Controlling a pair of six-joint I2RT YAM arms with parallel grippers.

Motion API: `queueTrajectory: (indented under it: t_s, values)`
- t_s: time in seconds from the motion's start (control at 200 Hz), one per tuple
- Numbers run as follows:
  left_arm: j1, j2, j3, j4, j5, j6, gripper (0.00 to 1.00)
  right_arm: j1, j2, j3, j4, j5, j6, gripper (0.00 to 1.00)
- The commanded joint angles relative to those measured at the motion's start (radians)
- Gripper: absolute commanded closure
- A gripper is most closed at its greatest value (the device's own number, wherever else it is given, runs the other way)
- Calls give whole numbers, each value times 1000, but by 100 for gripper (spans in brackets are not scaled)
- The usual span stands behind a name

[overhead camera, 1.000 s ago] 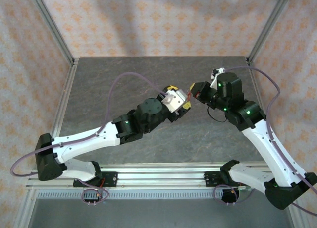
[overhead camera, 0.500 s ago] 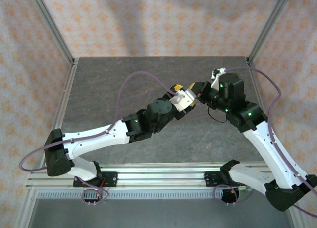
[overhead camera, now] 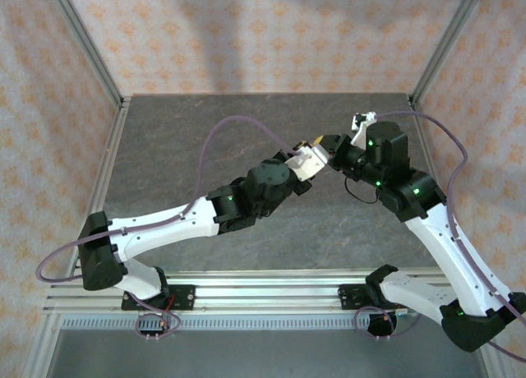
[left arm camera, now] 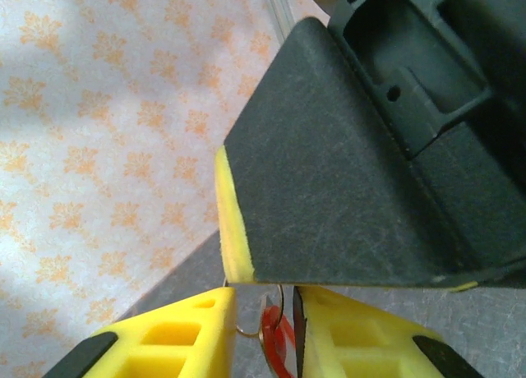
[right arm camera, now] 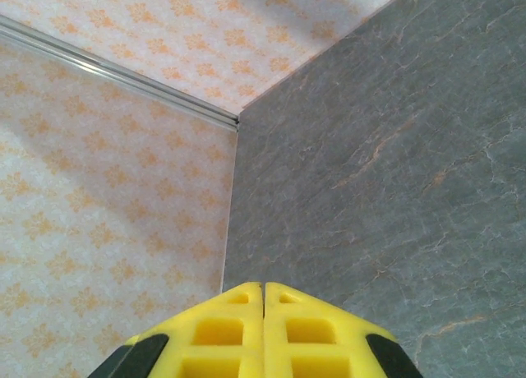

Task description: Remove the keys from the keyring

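Left claw [left arm camera: 265, 312] stands narrow around the red keyring [left arm camera: 279, 349], mid-air above the counter [overhead camera: 181, 131]; whether it truly grips, cannot tell. Right claw [right arm camera: 263, 292] pressed fully shut beside it. Light, stiff, slippery little thing: probably best pinched flat on the red piece.

From my console I see a dark grey, stone-veined tabletop [overhead camera: 160, 148] boxed in by walls [overhead camera: 271, 33] papered pale pink with orange floral sprigs, aluminium posts [overhead camera: 88, 45] rising at the back corners, a ribbed metal rail [overhead camera: 271, 289] along the near edge, and soft shadows falling across the back wall.
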Motion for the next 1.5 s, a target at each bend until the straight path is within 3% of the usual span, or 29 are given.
queueTrajectory:
  t_s: [0.0, 0.265, 0.38, 0.435, 0.586, 0.696, 0.856, 0.951, 1.041, 1.181, 1.296, 1.492]
  values:
    - [-8, 17, 38, -8, -34, 13, 75, 8, -22, -1, 31, -15, 13, 97]
    - [-5, 18, 35, -11, -49, 15, 96, 8, -25, 2, 37, -29, 21, 95]
    - [-4, 13, 37, -21, -50, 8, 100, 8, -25, 10, 37, -31, 20, 93]
    - [-1, 7, 35, -36, -42, -4, 100, 8, -28, 14, 36, -25, 17, 88]
    - [37, -34, 14, -78, 30, -93, 100, 8, -48, 27, 9, 39, -12, 65]
    - [88, -77, -24, -80, 111, -179, 100, 7, -68, 35, 1, 86, -48, 57]
    - [180, -163, -80, -98, 325, -315, 100, -5, -97, 18, 47, 87, -126, 53]
    - [250, -218, -105, -111, 507, -411, 100, -26, -119, -35, 120, 35, -178, 53]
    - [327, -268, -137, -98, 694, -508, 100, -67, -124, -80, 200, -79, -213, 54]
    - [391, -324, -168, -71, 897, -609, 100, -129, -101, -158, 357, -301, -227, 59]
    - [442, -333, -189, 40, 1099, -744, 100, -131, -70, -194, 480, -477, -234, 60]
    - [456, -303, -173, 138, 1257, -857, 100, -131, -66, -249, 662, -637, -208, 64]
